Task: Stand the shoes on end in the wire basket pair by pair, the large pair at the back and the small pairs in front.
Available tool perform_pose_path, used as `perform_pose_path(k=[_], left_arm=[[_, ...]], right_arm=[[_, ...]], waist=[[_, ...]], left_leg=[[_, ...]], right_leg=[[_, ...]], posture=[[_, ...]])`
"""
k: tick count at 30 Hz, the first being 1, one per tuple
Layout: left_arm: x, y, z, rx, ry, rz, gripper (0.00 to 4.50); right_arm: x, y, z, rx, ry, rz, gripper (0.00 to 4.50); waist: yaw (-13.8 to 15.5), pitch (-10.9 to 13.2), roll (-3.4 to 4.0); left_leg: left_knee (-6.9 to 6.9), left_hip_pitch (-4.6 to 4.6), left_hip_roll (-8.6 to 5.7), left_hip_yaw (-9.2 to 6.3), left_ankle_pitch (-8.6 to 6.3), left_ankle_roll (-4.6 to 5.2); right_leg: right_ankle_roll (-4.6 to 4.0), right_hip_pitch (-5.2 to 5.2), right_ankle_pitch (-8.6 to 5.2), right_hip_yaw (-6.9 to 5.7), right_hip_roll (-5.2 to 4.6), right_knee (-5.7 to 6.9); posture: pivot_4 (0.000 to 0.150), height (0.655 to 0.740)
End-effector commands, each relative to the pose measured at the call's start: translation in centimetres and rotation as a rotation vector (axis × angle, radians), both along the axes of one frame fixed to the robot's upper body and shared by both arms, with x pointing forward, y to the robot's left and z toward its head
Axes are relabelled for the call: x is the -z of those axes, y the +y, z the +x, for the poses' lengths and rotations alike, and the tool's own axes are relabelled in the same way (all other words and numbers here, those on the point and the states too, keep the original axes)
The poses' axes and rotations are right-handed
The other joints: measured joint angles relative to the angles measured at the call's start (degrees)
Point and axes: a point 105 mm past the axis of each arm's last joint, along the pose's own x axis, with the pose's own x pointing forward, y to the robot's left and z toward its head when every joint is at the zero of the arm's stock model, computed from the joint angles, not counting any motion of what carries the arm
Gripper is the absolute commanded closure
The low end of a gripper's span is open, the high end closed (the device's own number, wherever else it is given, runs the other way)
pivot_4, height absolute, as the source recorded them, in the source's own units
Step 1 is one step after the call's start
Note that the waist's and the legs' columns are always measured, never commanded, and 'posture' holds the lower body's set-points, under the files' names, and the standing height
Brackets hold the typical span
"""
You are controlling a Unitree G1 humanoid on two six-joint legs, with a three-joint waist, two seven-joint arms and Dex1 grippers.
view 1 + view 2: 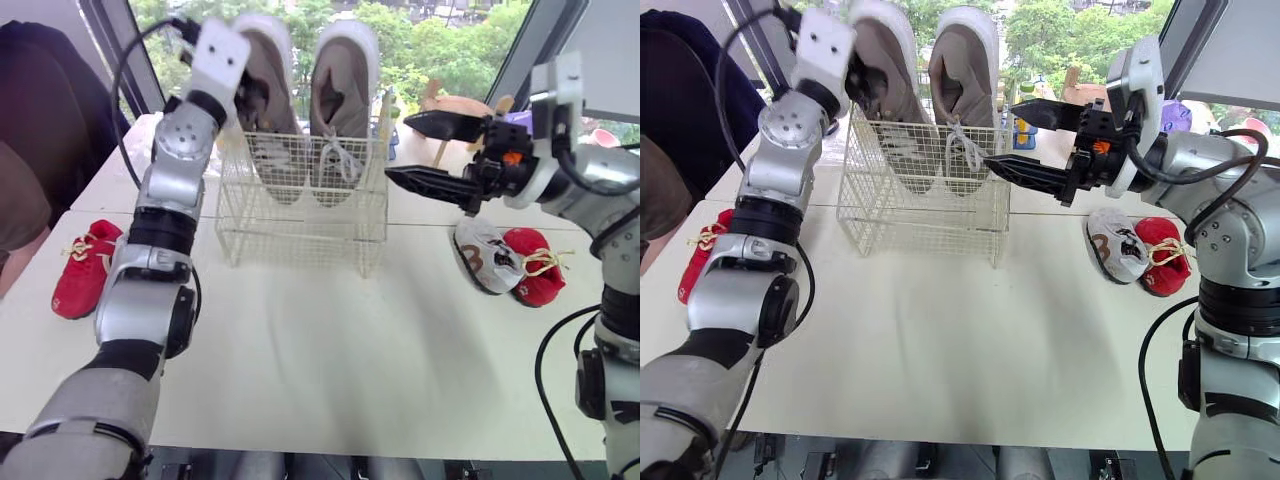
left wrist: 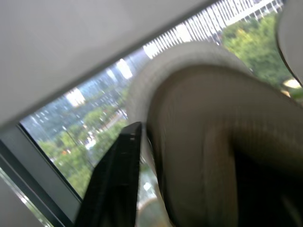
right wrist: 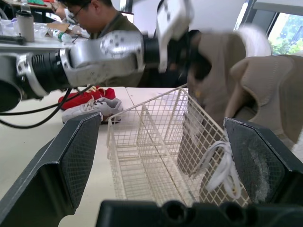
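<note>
A white wire basket [image 1: 300, 232] stands mid-table with two large beige shoes on end along its back, heels up. My left gripper [image 1: 247, 95] is raised over the basket's back left and shut on the heel collar of the left large shoe [image 1: 268, 70]; one black finger [image 2: 118, 179] lies against that heel. The right large shoe [image 1: 340, 90] stands beside it, laces hanging. My right gripper [image 1: 397, 148] hovers open and holds nothing, just right of the basket. A small red shoe [image 1: 85, 265] lies at table left. A small grey shoe [image 1: 485, 258] and a red one [image 1: 532, 265] lie at table right.
A person [image 1: 30, 150] in dark and brown clothes sits at the table's left edge. Bottles and small items [image 1: 1025, 130] stand on a second table behind the basket. Bare white tabletop [image 1: 320, 340] stretches in front of the basket. Windows rise behind.
</note>
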Motion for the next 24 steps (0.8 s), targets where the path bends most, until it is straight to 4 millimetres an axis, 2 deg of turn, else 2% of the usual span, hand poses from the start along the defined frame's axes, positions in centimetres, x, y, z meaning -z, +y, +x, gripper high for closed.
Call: perform_pose_path(k=[1, 3, 7, 11, 12, 15, 20, 23, 24], left_arm=[[-1.3, 0.2, -1.8, 0.093, 0.009, -0.047, 1.23], [-1.9, 1.2, -3.3, 0.116, 0.005, -0.074, 1.23], [-2.5, 2.8, -7.6, 0.226, 0.023, -0.125, 1.23], [-0.6, 4.3, -12.7, 0.399, 0.212, -0.296, 1.23], [0.3, 4.2, -13.8, 0.458, 0.271, -0.323, 0.97], [2.1, 3.0, -16.0, 0.593, 0.366, -0.402, 0.01], [5.5, -0.6, -17.9, 0.735, 0.527, -0.387, 0.01], [7.0, -2.2, -18.9, 0.810, 0.594, -0.401, 0.01], [8.0, -3.0, -19.3, 0.837, 0.630, -0.406, 0.01]], right_arm=[[-0.3, -0.3, 0.0, 0.015, -0.023, 0.009, 0.00], [0.0, -0.5, 0.1, 0.028, -0.013, 0.010, 0.00], [0.5, -1.5, 0.2, 0.062, 0.023, 0.021, 0.00], [2.3, -2.7, 0.9, 0.143, 0.085, 0.014, 0.00], [2.6, -3.2, 1.6, 0.189, 0.097, 0.030, 0.00], [3.7, -5.4, 3.6, 0.352, 0.105, 0.089, 0.00], [4.3, -9.7, 5.2, 0.658, 0.039, 0.260, 0.00], [6.0, -10.9, 4.8, 0.751, 0.028, 0.273, 0.00], [7.9, -11.7, 4.5, 0.827, 0.034, 0.245, 0.00]], waist=[[0.01, 0.00, 0.00], [0.02, 0.00, 0.01], [-0.44, 0.00, 0.01], [-0.59, 0.00, 0.02], [-0.57, 0.01, 0.03], [-0.22, 0.00, 0.03], [0.23, 0.00, 0.02], [0.03, -0.01, 0.03], [0.02, -0.02, 0.05]], left_leg=[[0.00, 0.00, 0.02, -0.01, 0.00, 0.00], [0.01, 0.00, 0.03, -0.04, 0.00, -0.01], [-0.01, 0.02, 0.06, -0.04, 0.00, -0.01], [-0.05, 0.02, 0.10, -0.06, 0.00, -0.02], [-0.05, 0.03, 0.10, -0.05, 0.00, -0.02], [-0.06, 0.22, 0.09, -0.05, 0.00, -0.02], [0.01, 0.32, -0.01, -0.13, 0.01, -0.04], [-0.07, 0.35, 0.00, -0.09, 0.02, -0.05], [-0.10, 0.35, 0.01, -0.08, 0.03, -0.06]], right_leg=[[0.00, 0.00, 0.00, 0.01, 0.00, 0.02], [0.00, 0.00, 0.00, 0.01, 0.00, 0.02], [0.00, 0.00, 0.00, 0.06, 0.00, 0.01], [-0.01, -0.03, 0.00, 0.08, -0.02, 0.00], [-0.01, -0.03, 0.00, 0.09, -0.02, 0.00], [-0.02, 0.15, -0.01, 0.12, -0.03, -0.03], [-0.03, 0.39, -0.02, 0.16, -0.03, -0.05], [-0.03, 0.34, -0.02, 0.21, -0.01, -0.04], [-0.03, 0.31, -0.02, 0.22, 0.00, -0.03]], posture=[[0.150, 0.7400], [0.150, 0.7400], [0.150, 0.7400], [0.150, 0.7400], [0.150, 0.7400], [0.150, 0.7400], [0.150, 0.7400], [0.150, 0.7400], [0.150, 0.7400]])
